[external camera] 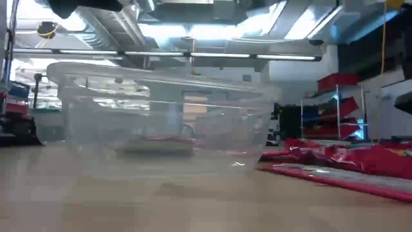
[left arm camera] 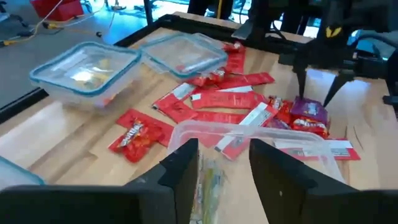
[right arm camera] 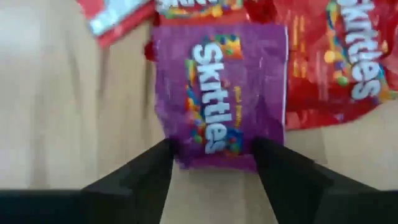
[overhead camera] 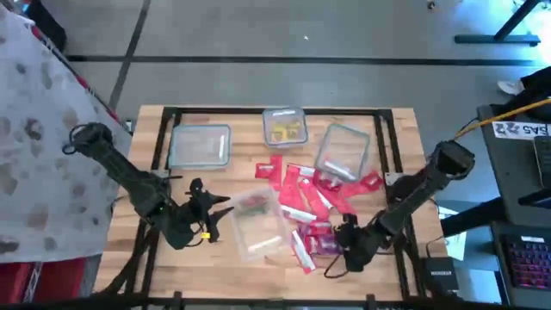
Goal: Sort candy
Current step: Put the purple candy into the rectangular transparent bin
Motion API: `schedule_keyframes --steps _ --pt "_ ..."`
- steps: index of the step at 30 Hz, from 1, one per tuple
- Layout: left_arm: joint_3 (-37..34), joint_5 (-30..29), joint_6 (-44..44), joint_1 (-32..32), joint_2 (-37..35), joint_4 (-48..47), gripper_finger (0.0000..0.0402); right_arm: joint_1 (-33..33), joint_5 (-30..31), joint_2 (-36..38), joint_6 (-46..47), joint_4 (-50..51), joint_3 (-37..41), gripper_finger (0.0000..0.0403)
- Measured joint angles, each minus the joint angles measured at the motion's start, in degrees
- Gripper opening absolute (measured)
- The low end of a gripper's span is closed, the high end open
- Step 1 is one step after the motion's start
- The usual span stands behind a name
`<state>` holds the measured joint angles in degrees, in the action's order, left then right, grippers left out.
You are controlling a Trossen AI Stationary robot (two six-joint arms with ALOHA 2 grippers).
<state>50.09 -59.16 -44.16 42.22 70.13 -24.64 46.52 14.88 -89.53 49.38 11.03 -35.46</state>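
The right claw (right arm camera: 211, 163) hung open over the purple candy (right arm camera: 219, 93) at five o'clock on the bench (overhead camera: 232, 271) (left claw (left arm camera: 224, 163) open), and should drop straight before squeezing.

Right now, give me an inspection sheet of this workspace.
Surface: wooden table, black frame.
Job's things: red candy packets piled centre-right; purple Skittles packet on the table; yellow pieces in the far centre tub.
Clutter: three more clear tubs, one nearest holding a few packets.
Grippers: left gripper open at the near tub's rim; right gripper open over the purple packet.
Cables: yellow cable right of table.
Surroundings: keyboard, shelving.
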Motion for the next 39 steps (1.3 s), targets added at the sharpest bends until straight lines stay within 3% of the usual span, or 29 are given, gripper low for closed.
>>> schedule_keyframes --steps 5,11,16,21,24,26,32,39 --pt "0.0 0.0 -0.02 0.0 0.0 0.0 0.0129 -0.04 0.96 -1.85 1.54 -1.42 -0.52 0.0143" --pt "0.0 0.0 -0.41 0.0 0.0 -0.02 0.0129 -0.04 -1.99 -2.17 1.23 7.69 -5.88 0.0015" --pt "0.0 0.0 -0.53 0.0 0.0 0.02 0.0129 -0.04 -2.31 -2.28 0.42 23.21 -16.47 0.0015" --pt "0.0 0.0 -0.63 0.0 0.0 0.02 0.0129 -1.47 4.74 -2.19 -6.74 33.25 -29.05 0.0004" --pt "0.0 0.0 -0.65 0.0 0.0 0.06 0.0129 -4.85 10.8 -2.13 -13.13 31.37 -33.86 0.0006" --pt "0.0 0.0 -0.72 0.0 0.0 0.08 0.0129 -8.09 11.37 -2.31 -19.07 26.3 -35.79 0.0004" --pt "0.0 0.0 -0.85 0.0 0.0 0.18 0.0129 -17.11 5.14 -8.26 -36.31 12.74 -40.37 0.0002" --pt "0.0 0.0 -0.85 0.0 0.0 -0.09 0.0129 -23.6 1.26 -20.13 -39.21 13.97 -49.2 0.0003"
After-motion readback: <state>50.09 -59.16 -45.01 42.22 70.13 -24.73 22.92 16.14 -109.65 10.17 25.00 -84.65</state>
